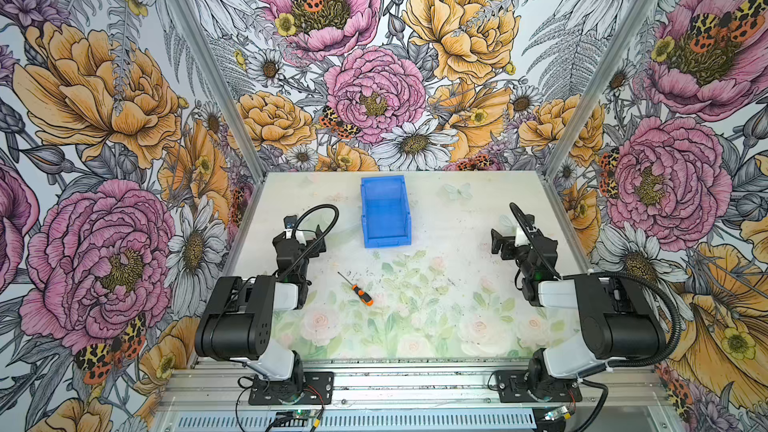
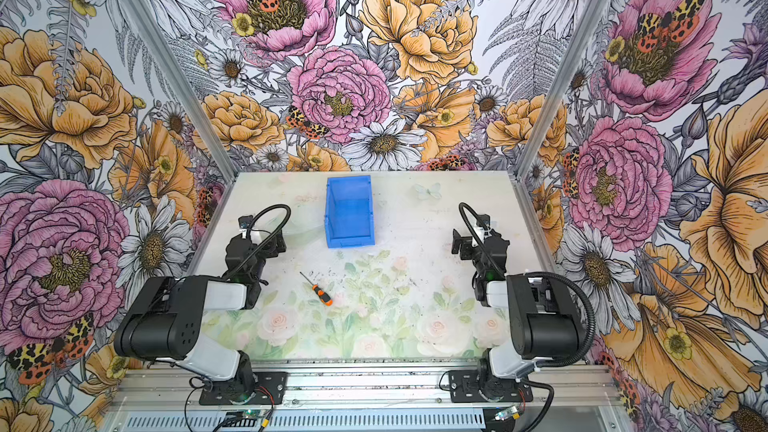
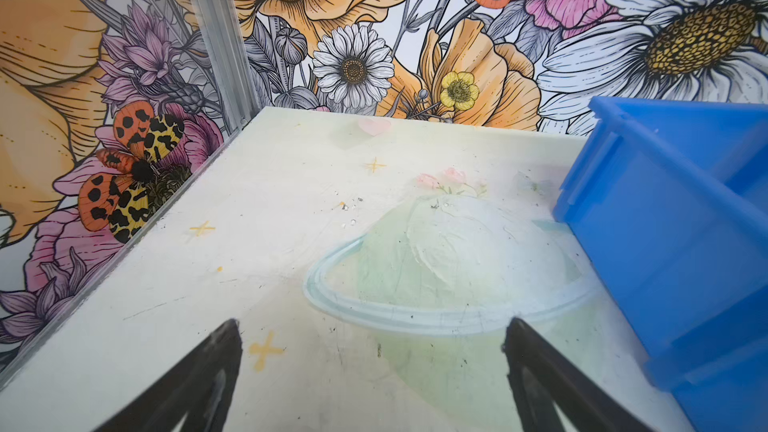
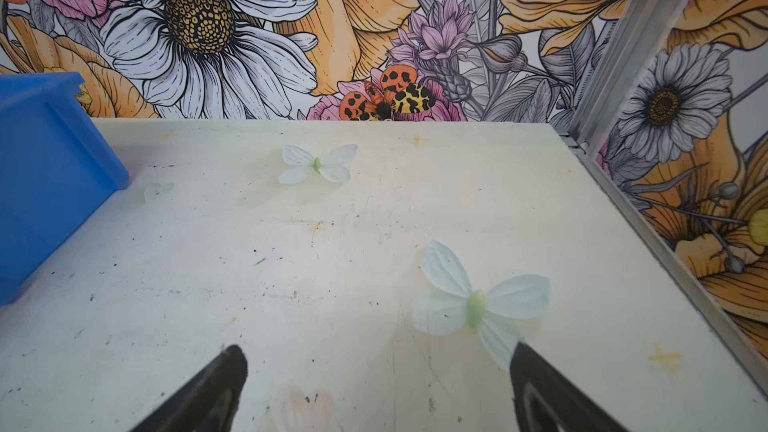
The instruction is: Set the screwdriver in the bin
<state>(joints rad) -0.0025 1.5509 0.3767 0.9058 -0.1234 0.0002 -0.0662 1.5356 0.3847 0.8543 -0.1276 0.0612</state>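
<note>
The screwdriver (image 1: 356, 289) (image 2: 318, 289), with an orange-and-black handle and a thin dark shaft, lies flat on the table in both top views, its tip pointing to the far left. The blue bin (image 1: 386, 218) (image 2: 349, 218) stands empty at the back middle, beyond the screwdriver. My left gripper (image 1: 305, 232) (image 3: 372, 326) hovers open left of the bin (image 3: 665, 222), with nothing between its fingers. My right gripper (image 4: 378, 349) (image 1: 509, 239) is open and empty too, well to the right of the bin (image 4: 41, 184). Neither wrist view shows the screwdriver.
Flower-printed walls close the table in on three sides, with aluminium posts (image 1: 208, 64) at the back corners. The table mat (image 1: 436, 326) carries flat printed roses and butterflies. Both arm bases sit on a metal rail (image 1: 415, 384) at the near edge.
</note>
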